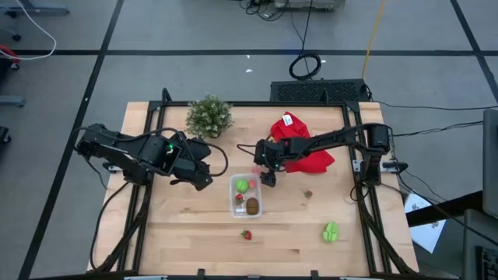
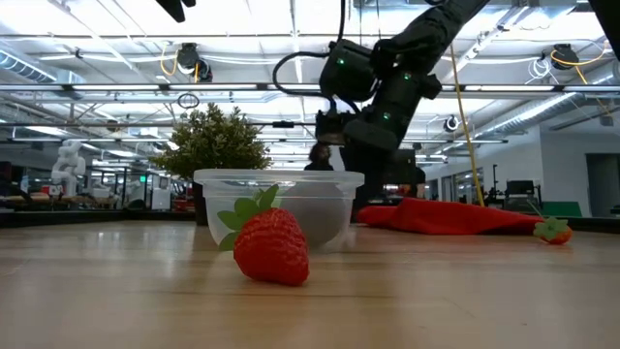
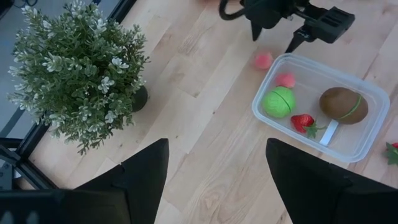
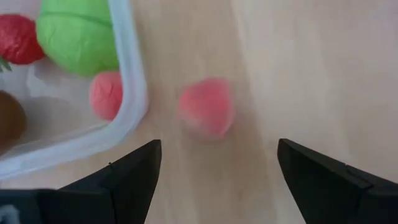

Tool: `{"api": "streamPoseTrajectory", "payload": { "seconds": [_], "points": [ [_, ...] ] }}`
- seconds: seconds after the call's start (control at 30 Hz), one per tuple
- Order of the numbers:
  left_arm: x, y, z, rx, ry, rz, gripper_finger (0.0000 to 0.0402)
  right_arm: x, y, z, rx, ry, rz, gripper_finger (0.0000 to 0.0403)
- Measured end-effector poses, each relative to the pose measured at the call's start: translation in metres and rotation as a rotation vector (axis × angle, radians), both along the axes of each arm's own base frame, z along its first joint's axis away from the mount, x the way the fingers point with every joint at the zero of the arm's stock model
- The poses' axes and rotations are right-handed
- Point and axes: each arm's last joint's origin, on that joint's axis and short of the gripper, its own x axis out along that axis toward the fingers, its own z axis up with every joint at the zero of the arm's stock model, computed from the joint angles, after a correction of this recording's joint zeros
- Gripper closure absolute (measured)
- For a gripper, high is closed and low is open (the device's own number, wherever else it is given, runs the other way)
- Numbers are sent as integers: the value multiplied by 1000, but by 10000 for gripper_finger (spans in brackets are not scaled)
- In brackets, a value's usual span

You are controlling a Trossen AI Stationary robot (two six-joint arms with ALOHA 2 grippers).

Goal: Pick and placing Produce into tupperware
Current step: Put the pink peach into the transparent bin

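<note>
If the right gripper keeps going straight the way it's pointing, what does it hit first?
Most likely the small pink fruit lying on the table just outside the tupperware; it sits between the open right gripper fingers' line of travel, though depth is unclear.

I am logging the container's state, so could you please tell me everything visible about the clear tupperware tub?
The tupperware is a small clear plastic rectangular tub with rounded corners and a raised rim, lidless and upright on the wooden table near its middle. Inside lie a brown kiwi, a green ball-shaped piece, a red strawberry and a small pink piece. Another pink piece lies on the table just outside its rim, apart from it. The right gripper hovers open beside that corner, not touching the tub.
</note>
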Motion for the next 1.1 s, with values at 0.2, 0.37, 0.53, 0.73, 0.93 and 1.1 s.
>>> {"api": "streamPoseTrajectory", "payload": {
  "seconds": [0.2, 0.37, 0.53, 0.73, 0.93, 1.1],
  "points": [
    [0, 0, 0, 0, 0, 0, 128, 8, -5, 13, -44, -32, 7, 90],
    [0, 0, 0, 0, 0, 0, 128, 9, -6, 16, -54, -37, 22, 90],
    [0, 0, 0, 0, 0, 0, 128, 9, -6, 16, -52, -26, 23, 90],
    [0, 0, 0, 0, 0, 0, 128, 10, -6, 16, -53, -43, 27, 90],
    [0, 0, 0, 0, 0, 0, 128, 10, -6, 17, -52, -47, 27, 90],
    [0, 0, 0, 1, 0, 1, 128, 11, -6, 17, -49, -52, 28, 90]
  ]
}}
